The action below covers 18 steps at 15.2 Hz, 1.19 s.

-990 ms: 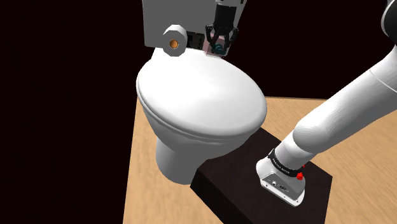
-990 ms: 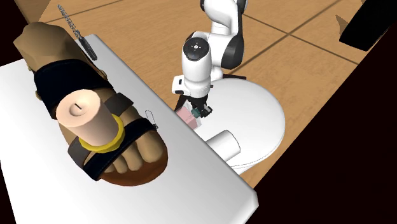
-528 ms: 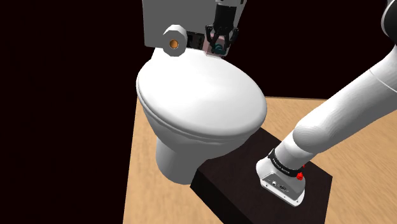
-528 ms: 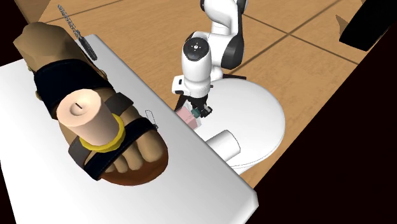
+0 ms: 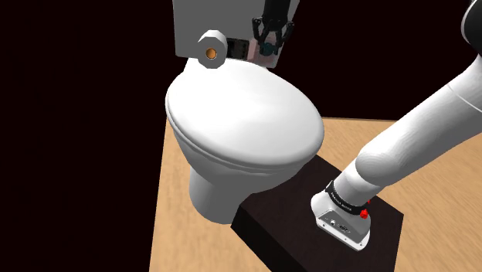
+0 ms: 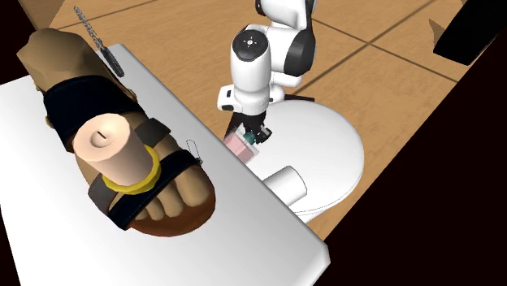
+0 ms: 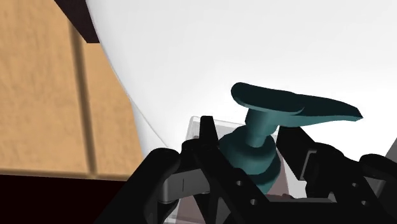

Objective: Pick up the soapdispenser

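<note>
- One relation decides the lift, and the shoulder view shows it plainly. The gripper (image 5: 271,39) hangs fingers-down over the back of the toilet lid (image 5: 247,116). The soap dispenser (image 5: 268,51) sits straight under the palm, between the fingers, not off to either flank of the hand. A toilet roll (image 5: 210,48) sits well off to one side of the hand.
- From the second exterior view, the gripper (image 6: 253,136) points down from above. The pinkish body of the soap dispenser (image 6: 238,147) reaches below the fingertips, close beside the edge of the white cistern top (image 6: 162,154). Its long axis looks roughly in line with the hand's own axis, perhaps a little tilted. I cannot tell whether its base touches the lid.
- From the wrist view, the black fingers (image 7: 205,135) of the gripper (image 7: 250,149) are clamped on the soap dispenser (image 7: 253,159) at its teal collar, one on each flank. The pump neck stands between them, and the flat spout (image 7: 292,105) reaches out sideways past one finger. A pale, clear corner of the body shows just beyond the fingers.
- My judgement is that the hold is high on a narrow collar, so nearly all the weight lies ahead of the fingertips. A pull straight back along the hand's axis looks safest, since a sideways sweep could set the body swinging in the grip.
</note>
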Each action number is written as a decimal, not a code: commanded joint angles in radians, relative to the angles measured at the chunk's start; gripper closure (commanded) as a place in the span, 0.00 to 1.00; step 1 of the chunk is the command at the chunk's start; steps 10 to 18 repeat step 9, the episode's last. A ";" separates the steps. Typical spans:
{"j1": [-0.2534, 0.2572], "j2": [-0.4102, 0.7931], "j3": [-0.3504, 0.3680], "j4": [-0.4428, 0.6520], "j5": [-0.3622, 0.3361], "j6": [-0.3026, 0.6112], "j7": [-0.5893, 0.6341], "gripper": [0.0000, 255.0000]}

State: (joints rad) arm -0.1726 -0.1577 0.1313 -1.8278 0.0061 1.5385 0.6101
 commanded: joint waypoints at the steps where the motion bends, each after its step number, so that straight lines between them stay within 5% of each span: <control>1: 0.000 0.004 0.000 0.032 -0.001 -0.028 -0.001 1.00; 7: -0.001 0.023 0.000 0.133 -0.003 -0.111 0.000 1.00; 18: -0.001 0.023 0.000 0.136 -0.003 -0.114 0.000 1.00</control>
